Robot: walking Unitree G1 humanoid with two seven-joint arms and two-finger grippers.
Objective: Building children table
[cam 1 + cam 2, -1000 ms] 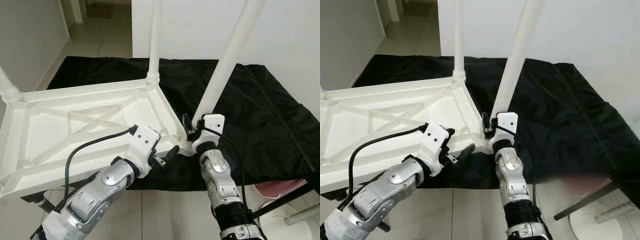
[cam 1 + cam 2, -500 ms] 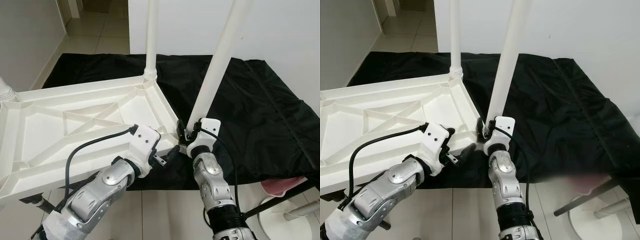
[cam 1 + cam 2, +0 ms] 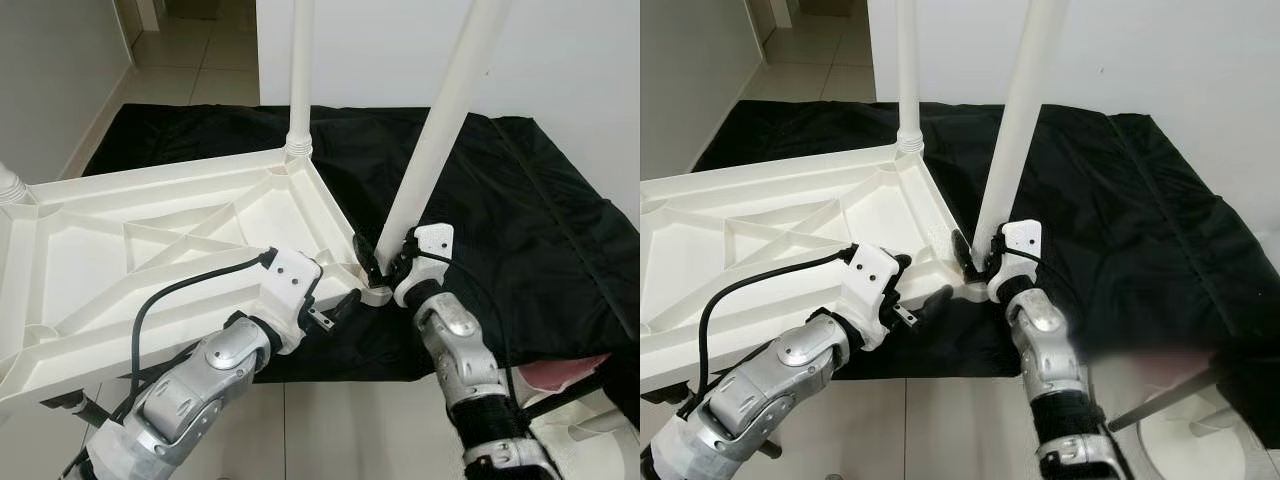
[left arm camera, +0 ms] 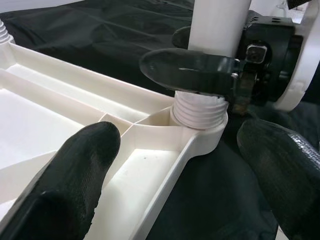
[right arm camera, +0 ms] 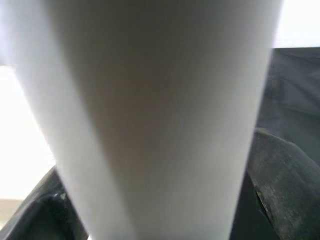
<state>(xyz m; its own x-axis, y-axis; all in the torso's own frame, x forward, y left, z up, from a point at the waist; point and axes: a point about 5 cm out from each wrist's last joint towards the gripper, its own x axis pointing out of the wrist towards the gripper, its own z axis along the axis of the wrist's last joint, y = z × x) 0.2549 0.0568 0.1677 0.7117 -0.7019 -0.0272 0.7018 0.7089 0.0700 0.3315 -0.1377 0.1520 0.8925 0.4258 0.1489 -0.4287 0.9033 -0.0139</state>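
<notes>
Tiled floor (image 3: 200, 60) runs away past the far end of the black sheet (image 3: 530, 220), and a white wall (image 3: 580, 60) stands close behind, so the free room lies on the robot's left and toward the doorway.

An upturned white plastic table top (image 3: 150, 250) lies on the sheet, ribbed underside up, its near edge hanging out over the floor tiles. One long rim runs diagonally from the far corner down to the near corner beside the right gripper. A white leg (image 3: 300, 80) stands upright in the far corner socket. Another stub shows at the left edge (image 3: 10, 185).

The leg being fitted (image 3: 440, 130) leans slightly, its lower end in the near corner socket (image 4: 200, 132); in the left wrist view a ribbed band shows above the socket's collar, as on the other legs.

The right gripper (image 3: 383, 262) has its two black fingers (image 4: 185, 65) closed around that leg just above the ribbed band.

The left gripper (image 3: 335, 308) hovers just beside the same corner, its fingers (image 4: 75, 165) spread wide with nothing between them, one over the inside of the frame, the other over the black sheet outside the rim.

A pink object (image 3: 565, 375) lies low at the right, near a dark bar.
</notes>
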